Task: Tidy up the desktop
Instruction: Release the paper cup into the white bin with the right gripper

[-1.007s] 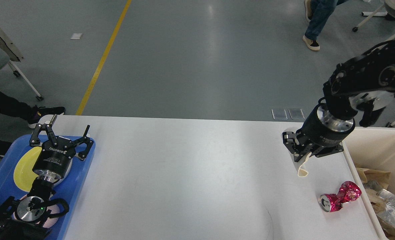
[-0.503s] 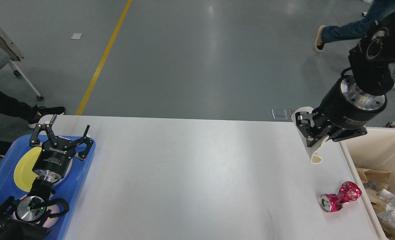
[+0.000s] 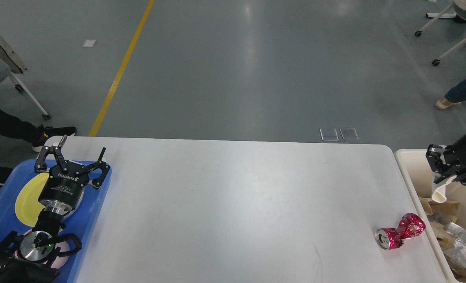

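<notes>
The desktop (image 3: 233,204) is a wide white tabletop filling the lower middle of the head view. A crushed red can (image 3: 400,232) lies on it near the right edge. My right gripper (image 3: 439,173) hangs over the beige bin (image 3: 408,173) at the far right, shut on a crumpled white paper cup (image 3: 439,191) that dangles below its fingers. My left gripper (image 3: 74,157) stands open above the blue tray (image 3: 95,208) at the left, nothing between its fingers.
The tray holds a yellow plate (image 3: 26,198) and a pinkish dish under my left arm. Crumpled paper and foil (image 3: 459,243) lie in the bin. A person's leg (image 3: 459,92) and chair wheels show on the floor behind.
My right gripper has carried the paper cup from above the desktop's right side rightward to over the beige bin. The left arm has not moved. The person behind has walked right.
</notes>
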### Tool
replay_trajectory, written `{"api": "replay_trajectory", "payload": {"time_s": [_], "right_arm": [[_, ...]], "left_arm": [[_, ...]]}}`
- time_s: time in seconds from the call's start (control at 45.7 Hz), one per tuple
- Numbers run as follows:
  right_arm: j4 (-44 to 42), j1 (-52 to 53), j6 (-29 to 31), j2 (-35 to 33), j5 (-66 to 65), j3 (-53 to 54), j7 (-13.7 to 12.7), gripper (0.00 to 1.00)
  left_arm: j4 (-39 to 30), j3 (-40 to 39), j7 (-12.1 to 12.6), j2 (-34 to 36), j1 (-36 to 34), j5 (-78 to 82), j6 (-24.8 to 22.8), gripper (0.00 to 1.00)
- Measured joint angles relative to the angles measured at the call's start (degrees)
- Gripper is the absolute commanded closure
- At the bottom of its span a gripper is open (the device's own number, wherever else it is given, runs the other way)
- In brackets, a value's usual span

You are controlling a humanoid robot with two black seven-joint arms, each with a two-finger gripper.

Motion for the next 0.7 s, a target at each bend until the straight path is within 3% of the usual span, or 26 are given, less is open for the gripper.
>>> {"api": "replay_trajectory", "payload": {"time_s": [0.241,0.394,0.569,0.7], "right_arm": [[-20.43,-26.07,-6.63,-5.76,0.11,10.08,0.1,1.0],[-35.26,-44.76,-8.44,-5.43,0.2,20.86,0.01,1.0],[-57.17,-66.02,-10.14,2.53,0.2,33.58,0.43,1.0],[-70.22,-77.33,-16.57,9.98,0.48,36.1,0.55,1.0]], "left_arm": [[0.0,-0.06,0.0,0.0,0.01,0.0,0.03,0.03],[0.07,-0.06,0.0,0.0,0.02,0.0,0.03,0.03],[0.08,-0.06,-0.01,0.0,0.02,0.0,0.03,0.03],[0.09,-0.06,-0.03,0.0,0.02,0.0,0.03,0.03]]}}
